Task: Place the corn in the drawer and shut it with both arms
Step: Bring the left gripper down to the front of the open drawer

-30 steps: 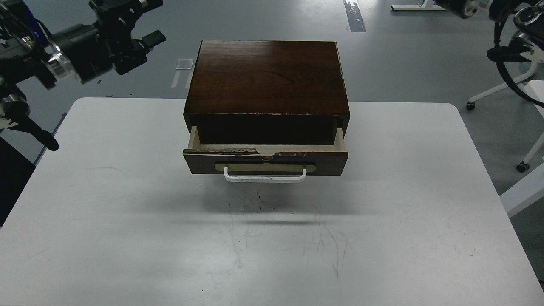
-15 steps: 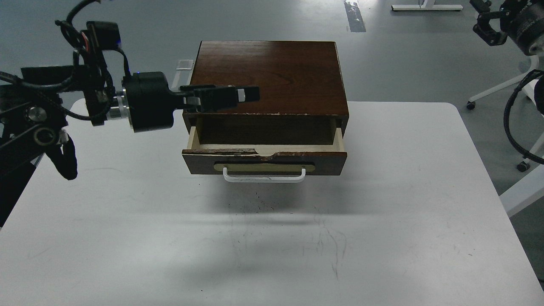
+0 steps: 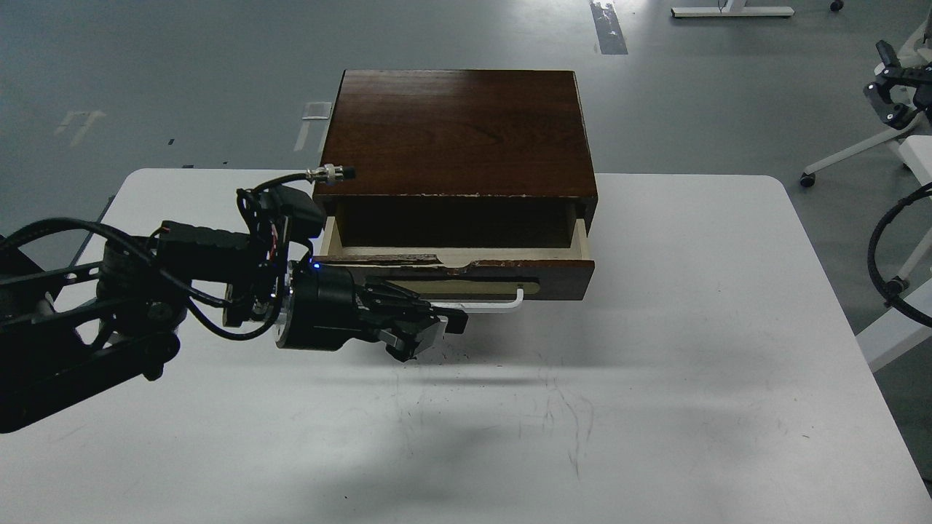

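A: Item one — left gripper (image 3: pixel 422 331). It sits in front of the drawer (image 3: pixel 466 273), covering the left half of the white bar handle (image 3: pixel 502 304). Fingers are slightly parted with nothing between them; whether a finger touches the bar, you cannot tell.

B: And the step in hand?

A: Judged: closing the drawer, which stands partly pulled out of the wooden cabinet (image 3: pixel 457 131). Press squarely on the front panel, not on the handle alone, and keep your push in line with the drawer's travel so it does not rack sideways.

B: Item two — right gripper (image 3: pixel 890 91)?

A: At the far right edge, well apart from the cabinet, small and dark; its state cannot be told. You would want it on the right half of the front before pushing.

B: The corn?

A: Not in view — the drawer's inside is dark, and its floor is hidden behind the chipped top edge. It may lie there; confirm before closing.
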Robot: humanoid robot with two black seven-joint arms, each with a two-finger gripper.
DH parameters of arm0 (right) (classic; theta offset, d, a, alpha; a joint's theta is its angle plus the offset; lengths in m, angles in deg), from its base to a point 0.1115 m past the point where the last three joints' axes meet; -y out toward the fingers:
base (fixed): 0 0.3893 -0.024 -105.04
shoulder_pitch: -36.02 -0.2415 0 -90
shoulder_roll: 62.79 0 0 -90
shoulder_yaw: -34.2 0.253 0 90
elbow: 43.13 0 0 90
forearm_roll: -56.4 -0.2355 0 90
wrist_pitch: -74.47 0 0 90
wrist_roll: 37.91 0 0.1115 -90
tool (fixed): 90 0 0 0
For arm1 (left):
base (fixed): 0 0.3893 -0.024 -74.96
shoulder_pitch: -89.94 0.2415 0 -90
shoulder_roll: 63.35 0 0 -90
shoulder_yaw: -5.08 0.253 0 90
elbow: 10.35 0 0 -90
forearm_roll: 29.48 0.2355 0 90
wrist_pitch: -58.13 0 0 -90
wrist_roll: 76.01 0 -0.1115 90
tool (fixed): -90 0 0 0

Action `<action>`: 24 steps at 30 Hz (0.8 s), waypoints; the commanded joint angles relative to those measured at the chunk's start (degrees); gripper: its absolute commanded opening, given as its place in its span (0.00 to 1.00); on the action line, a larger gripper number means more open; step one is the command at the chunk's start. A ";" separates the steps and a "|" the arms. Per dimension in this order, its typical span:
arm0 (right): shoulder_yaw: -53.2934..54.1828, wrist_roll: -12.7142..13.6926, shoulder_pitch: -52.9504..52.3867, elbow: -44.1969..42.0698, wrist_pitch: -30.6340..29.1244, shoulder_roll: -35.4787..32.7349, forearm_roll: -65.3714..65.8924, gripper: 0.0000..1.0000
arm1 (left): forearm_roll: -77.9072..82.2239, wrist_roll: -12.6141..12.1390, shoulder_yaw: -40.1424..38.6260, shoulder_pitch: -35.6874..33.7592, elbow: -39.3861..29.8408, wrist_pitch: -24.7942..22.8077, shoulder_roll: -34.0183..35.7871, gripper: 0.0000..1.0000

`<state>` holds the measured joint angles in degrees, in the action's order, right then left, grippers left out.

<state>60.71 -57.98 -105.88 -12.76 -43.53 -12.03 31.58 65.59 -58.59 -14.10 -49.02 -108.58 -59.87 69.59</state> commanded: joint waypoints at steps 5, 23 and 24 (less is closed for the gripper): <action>1.62 -0.15 2.68 -0.05 0.00 0.04 -1.54 1.00 | 13.11 -0.19 1.86 0.01 3.30 0.00 -2.42 0.00; 1.35 -0.15 3.29 0.04 0.00 0.12 -1.45 1.00 | 15.23 -0.28 1.51 -1.05 6.65 0.00 -2.33 0.00; 1.44 -0.15 3.29 0.04 0.00 0.04 -1.45 1.00 | 15.15 -0.28 1.42 -0.96 6.74 0.00 -2.25 0.00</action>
<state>62.08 -58.15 -102.67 -12.73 -43.53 -12.00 30.12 80.90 -58.93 -12.56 -49.97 -102.07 -59.87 67.23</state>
